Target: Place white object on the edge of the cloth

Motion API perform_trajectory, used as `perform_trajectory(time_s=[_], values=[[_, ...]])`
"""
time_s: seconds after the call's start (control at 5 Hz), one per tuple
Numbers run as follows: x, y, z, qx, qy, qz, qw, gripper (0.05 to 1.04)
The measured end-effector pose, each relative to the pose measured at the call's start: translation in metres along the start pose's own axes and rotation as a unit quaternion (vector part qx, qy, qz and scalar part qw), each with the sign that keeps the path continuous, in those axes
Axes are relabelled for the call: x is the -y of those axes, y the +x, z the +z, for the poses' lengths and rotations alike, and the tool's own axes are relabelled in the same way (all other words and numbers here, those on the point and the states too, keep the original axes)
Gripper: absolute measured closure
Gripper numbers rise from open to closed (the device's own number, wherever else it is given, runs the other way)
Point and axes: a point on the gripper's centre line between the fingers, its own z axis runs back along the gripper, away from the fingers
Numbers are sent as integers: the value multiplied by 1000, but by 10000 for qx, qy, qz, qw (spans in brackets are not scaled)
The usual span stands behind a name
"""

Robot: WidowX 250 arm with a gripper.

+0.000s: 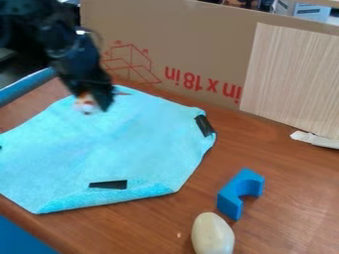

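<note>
Camera view: the egg-like white object [212, 234] lies off the cloth [112, 144]; of the 2 steps, grasping and placing, only placing looks undone. I can't tell the gripper's [93, 102] opening, but it grips the white-and-orange thing [85, 104] there.

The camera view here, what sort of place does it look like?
Probably a robot lab or test bench: a black robot arm hangs over a wood-look table, a cardboard panel stands behind like a makeshift wall, and a light blue cloth lies spread out.
</note>
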Motion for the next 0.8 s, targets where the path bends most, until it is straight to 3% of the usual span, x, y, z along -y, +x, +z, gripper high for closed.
perform_trajectory(time_s=[0.4,0.6,0.8], values=[[-52,-54,-10,-454,401,-397,9974,509],[-74,-77,-20,-740,480,-414,9952,509],[-95,-85,-17,-745,612,-436,9944,509]])
